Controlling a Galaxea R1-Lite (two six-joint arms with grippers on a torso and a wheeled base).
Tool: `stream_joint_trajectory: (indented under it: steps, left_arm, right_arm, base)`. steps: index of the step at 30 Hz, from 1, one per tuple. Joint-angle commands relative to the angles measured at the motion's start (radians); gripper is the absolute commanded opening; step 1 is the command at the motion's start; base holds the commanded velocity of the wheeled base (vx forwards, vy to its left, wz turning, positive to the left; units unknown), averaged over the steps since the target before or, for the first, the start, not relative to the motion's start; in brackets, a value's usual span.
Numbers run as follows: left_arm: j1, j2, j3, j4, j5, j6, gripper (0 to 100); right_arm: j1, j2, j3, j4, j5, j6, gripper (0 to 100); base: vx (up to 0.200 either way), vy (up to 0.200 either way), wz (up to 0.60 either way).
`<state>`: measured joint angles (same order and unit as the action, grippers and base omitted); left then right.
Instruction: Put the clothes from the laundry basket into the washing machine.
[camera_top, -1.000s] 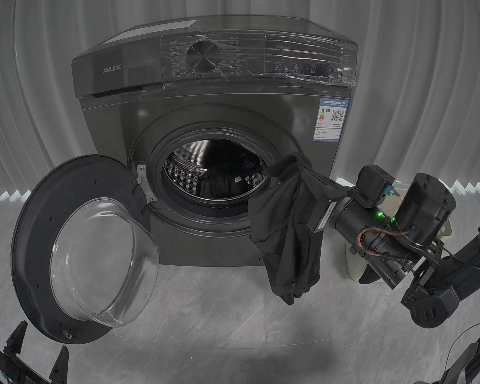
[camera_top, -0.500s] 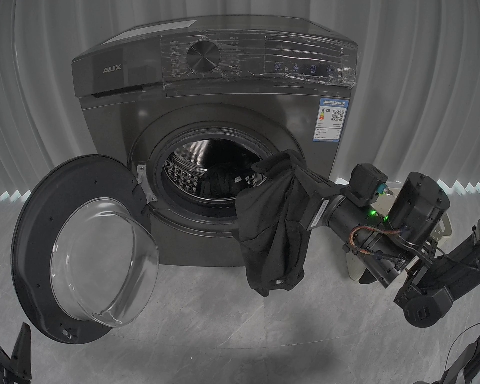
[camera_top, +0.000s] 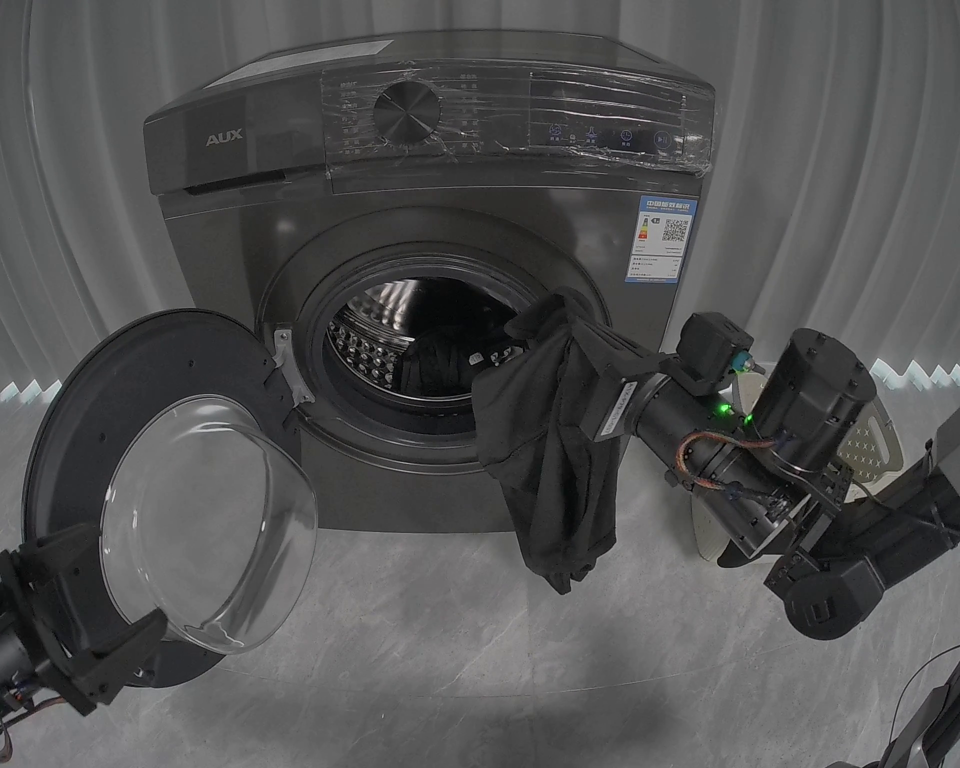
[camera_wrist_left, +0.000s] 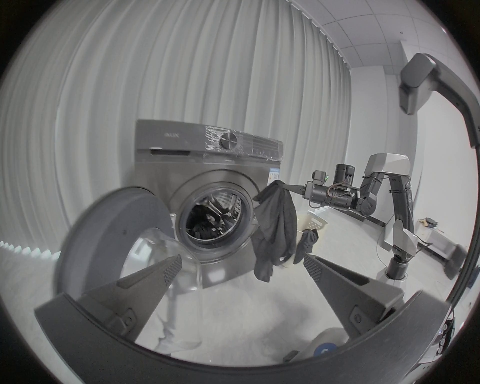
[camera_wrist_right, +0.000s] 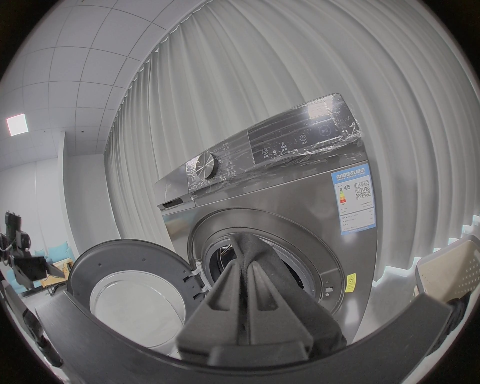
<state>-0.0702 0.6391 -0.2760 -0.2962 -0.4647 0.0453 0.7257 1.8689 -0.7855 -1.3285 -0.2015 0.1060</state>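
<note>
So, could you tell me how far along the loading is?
Done: the door is open and dark clothes lie in the drum. In hand: the right gripper, shut on a black garment, holds it at the drum's mouth, mostly hanging outside. Left: push that in, then fetch the dark piece draped over the laundry basket. The left gripper is open.

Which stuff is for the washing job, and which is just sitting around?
For the job: black garment, right gripper, washing machine, open door, clothes in drum, laundry basket.
Just there: curtains, grey floor.
</note>
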Motion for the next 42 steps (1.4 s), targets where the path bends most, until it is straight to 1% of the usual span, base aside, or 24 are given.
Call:
stream_joint_trajectory:
  steps: [1,3,5,7,9,10,11,12,14,16,18,20,22,24,25,26,27,32,36,39,42]
  left_arm:
    - [-0.237,0.430,0.027,-0.209,0.070,0.004,100]
    - [-0.292,0.491,0.029,-0.255,0.104,-0.010,100]
    - [-0.322,0.551,0.029,-0.319,0.120,-0.022,100]
    - [-0.339,0.617,0.027,-0.393,0.162,-0.032,100]
    - [-0.349,0.663,0.024,-0.439,0.198,-0.038,100]
    - [-0.365,0.725,0.021,-0.509,0.244,-0.055,100]
    - [-0.367,0.731,0.021,-0.517,0.248,-0.058,100]
    - [-0.401,0.803,0.026,-0.643,0.301,-0.096,100]
    - [-0.431,0.872,0.031,-0.748,0.334,-0.119,100]
    - [-0.442,0.930,0.034,-0.836,0.373,-0.127,100]
    - [-0.442,0.975,0.032,-0.899,0.405,-0.128,100]
    - [-0.442,1.024,0.032,-0.951,0.434,-0.128,100]
    - [-0.442,1.054,0.034,-0.986,0.459,-0.128,100]
    - [-0.442,1.062,0.034,-0.991,0.466,-0.128,100]
    - [-0.445,1.084,0.026,-1.005,0.495,-0.128,100]
    - [-0.448,1.087,0.024,-1.005,0.501,-0.128,100]
    - [-0.461,1.090,0.014,-1.006,0.521,-0.128,100]
    - [-0.490,1.123,-0.014,-1.006,0.541,-0.131,100]
    - [-0.496,1.179,-0.055,-1.029,0.580,-0.153,100]
    - [-0.500,1.217,-0.083,-1.061,0.583,-0.156,100]
    - [-0.508,1.246,-0.094,-1.075,0.583,-0.157,100]
  right_arm:
    - [-0.008,0.084,-0.100,0.017,0.008,0.000,0]
    - [-0.008,0.104,-0.127,0.020,0.005,0.000,0]
    - [-0.009,0.121,-0.156,0.029,0.001,0.000,0]
    - [-0.009,0.142,-0.175,0.048,-0.003,0.000,0]
    - [-0.009,0.151,-0.182,0.051,-0.009,0.001,0]
    - [-0.009,0.168,-0.198,0.048,-0.024,0.001,0]
    - [-0.009,0.170,-0.199,0.048,-0.026,0.001,0]
    - [-0.009,0.194,-0.227,0.051,-0.047,0.000,0]
    - [-0.009,0.202,-0.235,0.049,-0.050,0.001,0]
    - [-0.009,0.230,-0.259,0.049,-0.056,0.001,0]
    - [-0.009,0.237,-0.267,0.049,-0.058,0.001,0]
    - [-0.009,0.257,-0.293,0.051,-0.059,0.014,0]
    - [-0.009,0.274,-0.314,0.052,-0.059,0.014,0]
    - [-0.009,0.279,-0.320,0.054,-0.059,0.014,0]
    - [-0.008,0.286,-0.337,0.055,-0.058,0.012,0]
    - [-0.006,0.289,-0.345,0.057,-0.058,0.012,0]
    - [-0.003,0.297,-0.363,0.065,-0.058,0.014,0]
    - [0.003,0.340,-0.426,0.088,-0.058,0.012,0]
    - [0.004,0.365,-0.488,0.120,-0.058,0.014,0]
    - [0.007,0.374,-0.526,0.132,-0.058,0.015,0]
    - [0.007,0.389,-0.538,0.130,-0.059,0.017,0]
  base:
    - [0.000,0.000,0.00]
    - [0.000,0.000,0.00]
    - [0.000,0.000,0.00]
    - [0.000,0.000,0.00]
    - [0.000,0.000,0.00]
    - [0.000,0.000,0.00]
    - [0.000,0.000,0.00]
    - [0.000,0.000,0.00]
    - [0.000,0.000,0.00]
    - [0.000,0.000,0.00]
    - [0.000,0.000,0.00]
    - [0.000,0.000,0.00]
    - [0.000,0.000,0.00]
    - [0.000,0.000,0.00]
    - [0.000,0.000,0.00]
    - [0.000,0.000,0.00]
    - [0.000,0.000,0.00]
    - [0.000,0.000,0.00]
    - [0.000,0.000,0.00]
    - [0.000,0.000,0.00]
    - [0.000,0.000,0.00]
